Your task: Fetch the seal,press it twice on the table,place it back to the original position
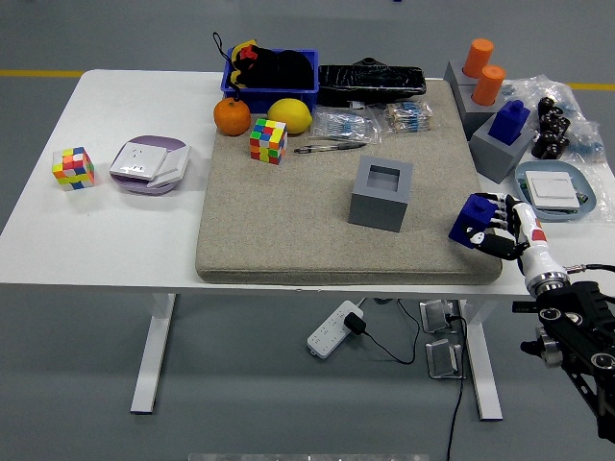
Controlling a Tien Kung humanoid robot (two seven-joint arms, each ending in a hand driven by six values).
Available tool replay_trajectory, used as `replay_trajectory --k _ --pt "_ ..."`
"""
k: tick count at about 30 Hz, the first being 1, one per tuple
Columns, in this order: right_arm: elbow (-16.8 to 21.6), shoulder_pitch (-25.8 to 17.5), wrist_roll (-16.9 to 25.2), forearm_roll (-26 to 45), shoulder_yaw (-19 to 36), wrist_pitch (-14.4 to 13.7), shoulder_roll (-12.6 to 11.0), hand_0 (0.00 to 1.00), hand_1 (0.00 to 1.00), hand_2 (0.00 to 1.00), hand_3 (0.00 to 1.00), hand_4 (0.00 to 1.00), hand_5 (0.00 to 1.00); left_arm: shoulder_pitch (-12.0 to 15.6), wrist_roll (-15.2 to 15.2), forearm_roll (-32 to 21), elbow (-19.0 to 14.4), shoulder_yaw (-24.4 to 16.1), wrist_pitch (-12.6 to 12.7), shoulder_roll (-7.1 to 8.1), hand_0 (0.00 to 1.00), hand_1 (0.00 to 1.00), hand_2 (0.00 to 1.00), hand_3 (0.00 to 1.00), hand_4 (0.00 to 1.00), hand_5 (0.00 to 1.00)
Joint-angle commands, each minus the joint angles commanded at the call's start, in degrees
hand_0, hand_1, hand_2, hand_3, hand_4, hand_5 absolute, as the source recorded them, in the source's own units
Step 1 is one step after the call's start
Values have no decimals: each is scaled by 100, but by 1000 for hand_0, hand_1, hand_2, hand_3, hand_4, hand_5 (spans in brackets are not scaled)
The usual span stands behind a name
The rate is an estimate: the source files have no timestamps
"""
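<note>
Right hand (500, 230) in from the lower right corner, fingers curled around the blue seal (471, 221), gripping it over the right edge of the grey mat (288, 230) near the mat's front right corner; whether the seal's base touches the mat cannot be told. Near the middle of the mat, a grey block with a square recess (381, 192), open and unfilled, well apart from the held seal. On the white table (115, 240) at its right edge, a second grey block carrying another blue seal (506, 125), and behind it two orange cylinders (483, 69) on a grey stand. Just right of the hand, a round tray with a white card (557, 188). Along the mat's far edge, a colour cube (267, 140), a lemon (288, 115), an orange (232, 116) and a pen (329, 147); a blue basket (271, 77) at the table's far edge. Toward the table's left edge, another colour cube (73, 168) beside a purple-and-white box (148, 164).
</note>
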Motion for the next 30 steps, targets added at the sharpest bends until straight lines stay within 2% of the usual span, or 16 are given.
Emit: replay_trajectory --k 3,13,18,23,30 --pt "72 -11 -6 -11 13 -9 -17 527 401 427 429 611 2 -5 -1 0 1 5 1 9 830 796 758 814 744 322" --pt "1065 69 -262 -504 291 -55 -271 527 400 426 429 610 2 6 -4 4 1 -7 -4 22 830 795 758 813 744 322" --pt "1396 235 -390 -659 306 -48 -363 528 401 427 430 610 2 9 -5 1 -1 -20 -7 23 830 796 758 813 744 322" --pt "1404 501 -489 -687 150 25 -289 527 400 427 432 611 2 7 -3 -7 4 -35 -10 17 830 796 758 813 744 322" --pt "927 968 -549 -543 -159 177 -12 527 401 427 432 611 2 -29 -4 -10 -1 -35 -14 18 830 797 758 814 744 322"
